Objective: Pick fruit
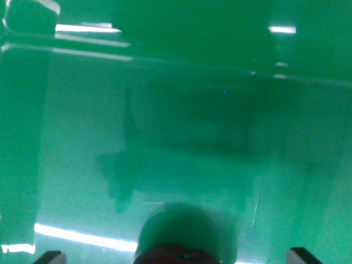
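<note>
Fruit [179, 254] sits low and centred, a dark round shape between the gripper's [177, 256] spread tips, above a glossy green surface [181, 110]; contact cannot be judged.

I see a glossy green surface [66, 143] filling the frame. Bright white streaks of reflected light [88, 27] sit at upper left, a small one at upper right, another band along the lower left. A dark blurred shadow [187, 159] spreads across the centre.

Blurry green view, streaked glare
</note>
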Tool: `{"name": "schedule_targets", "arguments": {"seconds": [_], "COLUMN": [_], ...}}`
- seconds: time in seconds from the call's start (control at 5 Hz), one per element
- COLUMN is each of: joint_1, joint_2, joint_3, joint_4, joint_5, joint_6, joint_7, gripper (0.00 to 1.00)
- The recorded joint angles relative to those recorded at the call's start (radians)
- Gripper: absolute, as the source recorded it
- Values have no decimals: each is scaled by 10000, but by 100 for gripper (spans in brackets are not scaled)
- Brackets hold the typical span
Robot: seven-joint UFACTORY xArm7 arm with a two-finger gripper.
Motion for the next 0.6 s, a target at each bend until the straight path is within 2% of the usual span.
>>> {"name": "schedule_targets", "arguments": {"seconds": [0.2, 0.6], "joint_1": [87, 87], "joint_2": [379, 379], "joint_3": [87, 87], "joint_4": [-678, -678], "joint_5": [-71, -71], "joint_6": [-785, -785], "joint_7": [-18, -18], "gripper": [100, 100]}}
